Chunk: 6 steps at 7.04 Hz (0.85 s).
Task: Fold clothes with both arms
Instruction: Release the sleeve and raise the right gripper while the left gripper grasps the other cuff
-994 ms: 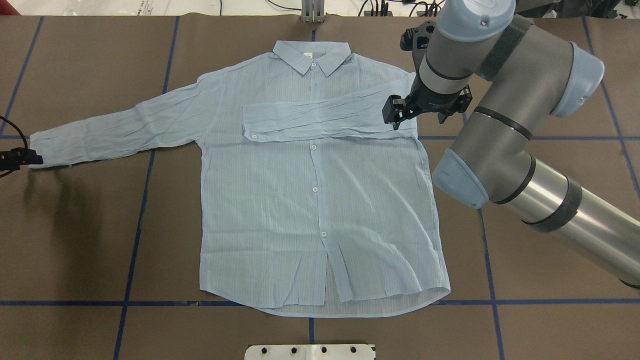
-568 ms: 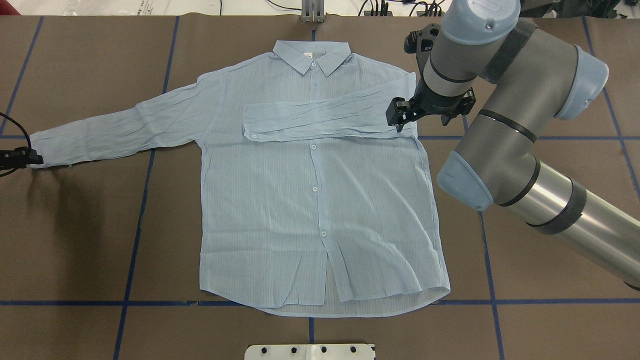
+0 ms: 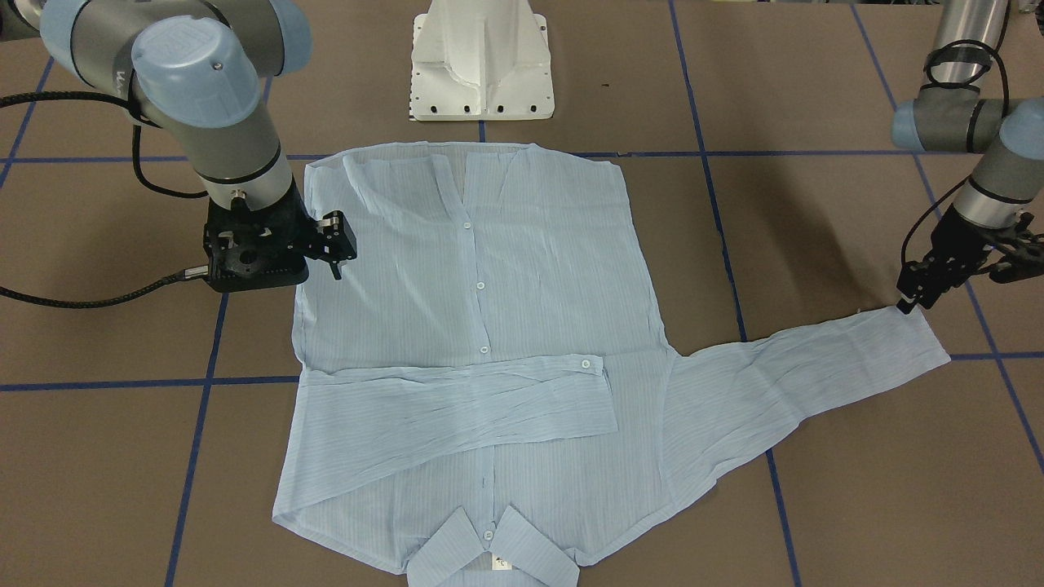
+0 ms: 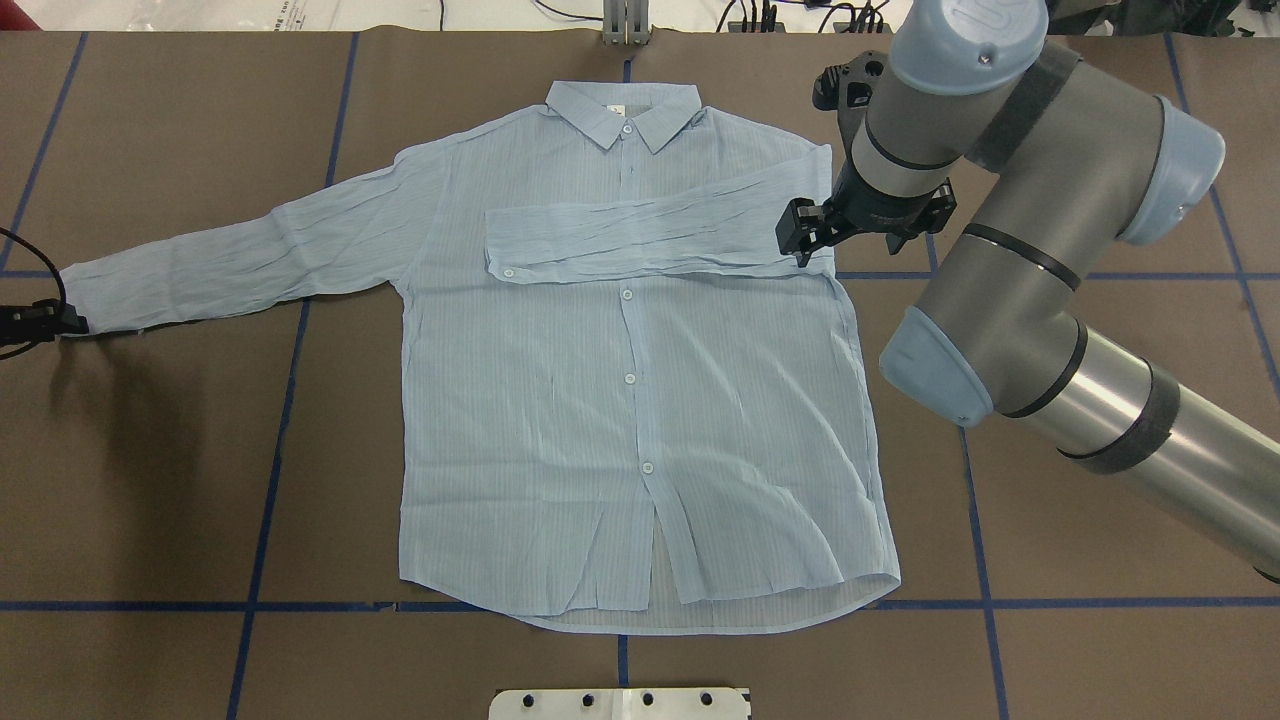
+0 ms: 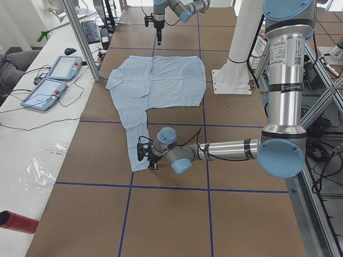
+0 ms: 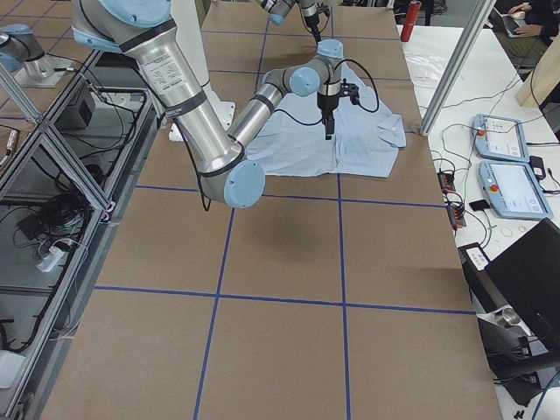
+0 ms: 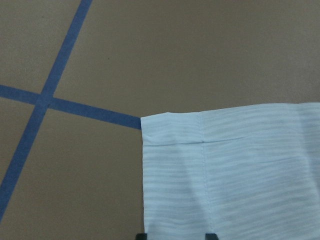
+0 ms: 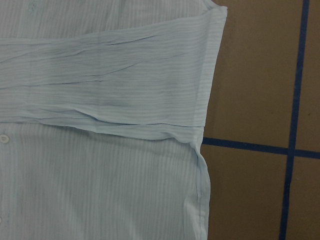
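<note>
In the front-facing view the shirt (image 3: 555,269) lies flat on the brown tabletop (image 3: 816,204), buttons up. The right arm (image 3: 236,147) holds the right jaws above the shirt's side edge. The folded sleeve (image 3: 457,408) lies across the chest, collar-ward of them. No cloth hangs from these jaws, and they are open. The left arm (image 3: 999,175) brings the left jaws down to a corner of the cuff (image 3: 917,338). The outstretched sleeve (image 3: 799,367) runs away from them to the shirt's body.

From overhead, the right jaws sit over the shoulder end of the folded sleeve. Its buttoned end is well apart from them, past the button line. The left jaws are just beside the cuff's end.

In the left side view the left jaws are low at the cuff. In the right side view the right jaws point down over the shirt.

The left wrist view shows the cuff flat on the tabletop just ahead of the jaws. Two dark tips stand apart at the bottom edge, so these jaws are open. A blue tape line (image 7: 75,105) runs beyond the cuff.

The right wrist view shows the fold's shoulder end and the shirt's side edge lying flat beneath the jaws.
</note>
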Motion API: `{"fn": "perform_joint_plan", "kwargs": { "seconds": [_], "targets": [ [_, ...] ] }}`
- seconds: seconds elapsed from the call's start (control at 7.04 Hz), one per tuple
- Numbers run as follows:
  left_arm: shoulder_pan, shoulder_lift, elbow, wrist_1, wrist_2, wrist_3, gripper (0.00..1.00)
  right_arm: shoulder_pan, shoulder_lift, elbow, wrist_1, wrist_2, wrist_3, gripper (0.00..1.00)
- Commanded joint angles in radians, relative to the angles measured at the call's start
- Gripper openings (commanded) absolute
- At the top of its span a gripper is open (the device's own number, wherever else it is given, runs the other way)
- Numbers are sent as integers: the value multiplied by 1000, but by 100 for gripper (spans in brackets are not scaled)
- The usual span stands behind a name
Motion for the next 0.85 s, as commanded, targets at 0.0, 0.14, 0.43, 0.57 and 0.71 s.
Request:
{"fn": "perform_joint_plan", "kwargs": {
  "seconds": [0.0, 0.14, 0.43, 0.57, 0.71],
  "targets": [
    [1, 0, 2, 1, 1, 3, 49, 0, -2, 0, 0, 0, 0, 100],
    [3, -1, 2, 1, 0, 3, 40, 0, -2, 0, 0, 0, 0, 100],
    [7, 0, 2, 1, 7, 5, 22, 0, -5, 0, 0, 1, 0, 100],
    [7, -1, 2, 1, 6, 5, 6, 2, -5, 0, 0, 1, 0, 100],
    [7, 0, -3, 1, 6, 6, 0, 2, -8, 2, 0, 1, 0, 100]
  ]
}}
